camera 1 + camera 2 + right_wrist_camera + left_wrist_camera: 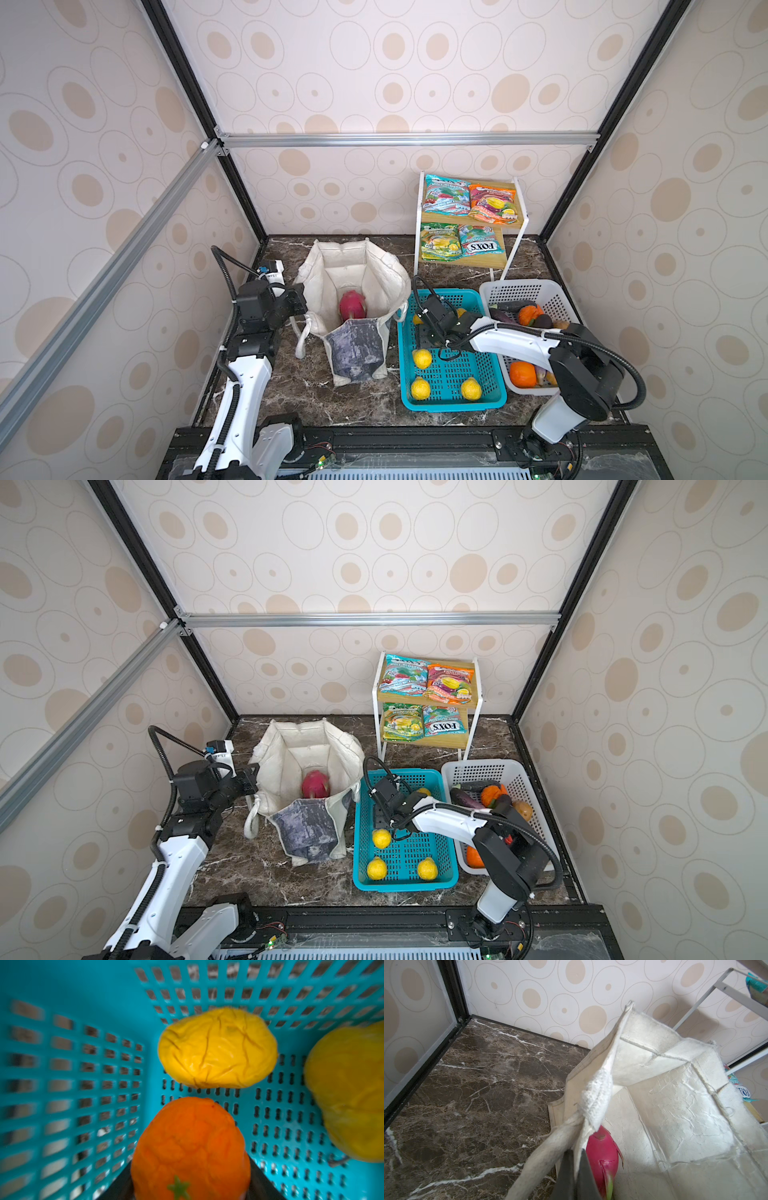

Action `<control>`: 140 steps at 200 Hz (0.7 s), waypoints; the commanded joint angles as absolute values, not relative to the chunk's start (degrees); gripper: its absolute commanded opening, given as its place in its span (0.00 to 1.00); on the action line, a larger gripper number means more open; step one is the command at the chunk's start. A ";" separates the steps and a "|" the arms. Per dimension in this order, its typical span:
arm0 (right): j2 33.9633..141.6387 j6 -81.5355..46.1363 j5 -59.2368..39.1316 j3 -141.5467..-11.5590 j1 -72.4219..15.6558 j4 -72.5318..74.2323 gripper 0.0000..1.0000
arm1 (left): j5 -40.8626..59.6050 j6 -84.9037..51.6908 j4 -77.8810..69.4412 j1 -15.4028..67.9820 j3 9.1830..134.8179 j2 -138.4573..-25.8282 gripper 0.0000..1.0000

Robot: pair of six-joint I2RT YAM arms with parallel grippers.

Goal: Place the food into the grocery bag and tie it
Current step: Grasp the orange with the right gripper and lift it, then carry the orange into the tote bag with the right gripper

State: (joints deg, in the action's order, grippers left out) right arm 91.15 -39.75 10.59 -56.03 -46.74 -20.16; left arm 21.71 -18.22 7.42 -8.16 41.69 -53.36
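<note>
on the dark marble surface [299,390], nearest the robot's side, three yellow fruits [420,388] are lying apart on the floor of the teal basket [453,405]. deeper in that basket the right jaws are reaching down around an orange [191,1142], one dark finger [260,1180] on each side of it; whether they are squeezing it i cannot tell. in the right wrist view a wrinkled yellow fruit [217,1047] is sitting just beyond the orange. to the left, the grocery bag [357,353] is standing open and upright, its blue-grey print facing the robot, and a pink dragon fruit [351,305] is lying at its bottom. the left jaws are clenching the bag's left rim beside a white strap handle [548,1149] that is trailing down outside the bag. right of the teal basket, the white basket [523,286] is holding an eggplant [505,316], a second orange [522,374] and other produce. at the back wall, four glossy packets [446,193], two teal, one orange, one green, are lying on a two-level shelf [494,259].
</note>
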 commanded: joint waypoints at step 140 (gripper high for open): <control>100.20 -22.55 2.32 -106.09 -53.43 -40.56 0.56 | 24.17 -18.18 5.19 -8.44 41.48 -52.96 0.00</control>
State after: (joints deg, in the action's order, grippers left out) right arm 90.72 -26.39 5.72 -98.26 -50.57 -34.61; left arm 22.68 -18.22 6.81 -8.16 41.50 -53.49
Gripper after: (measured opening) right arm 0.601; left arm 0.048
